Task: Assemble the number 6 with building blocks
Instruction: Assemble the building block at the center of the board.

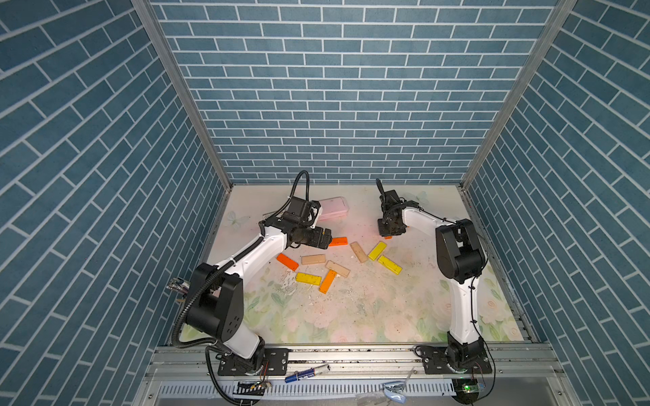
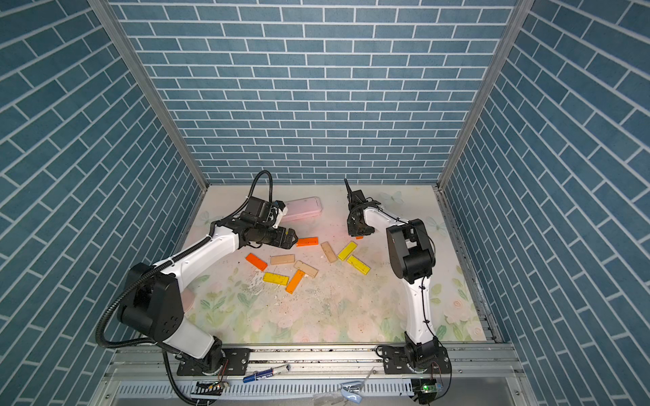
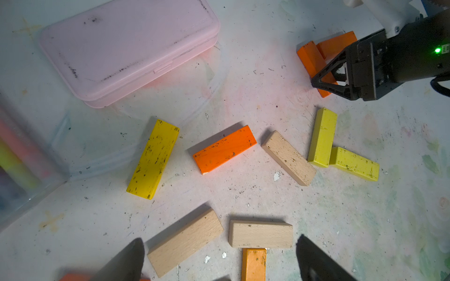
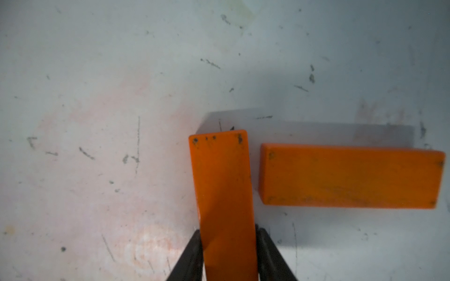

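Several building blocks in orange, yellow and tan lie scattered at odd angles on the floral mat; no number 6 shape shows. Among them are an orange one (image 1: 338,241), a tan one (image 1: 358,252) and a yellow one (image 1: 377,250). My right gripper (image 4: 229,243) is shut on the end of an orange block (image 4: 222,182), low over the mat at the back right. A second orange block (image 4: 350,177) lies right beside it. The left wrist view shows the same grip (image 3: 313,63). My left gripper (image 3: 220,243) hangs open above two tan blocks (image 3: 260,234), holding nothing.
A pink case (image 1: 332,208) lies at the back behind the left wrist. A clear pack of coloured chalks (image 3: 14,158) sits beside it. Chalk marks and white flecks dot the mat (image 1: 351,309). Blue brick-pattern walls close in three sides.
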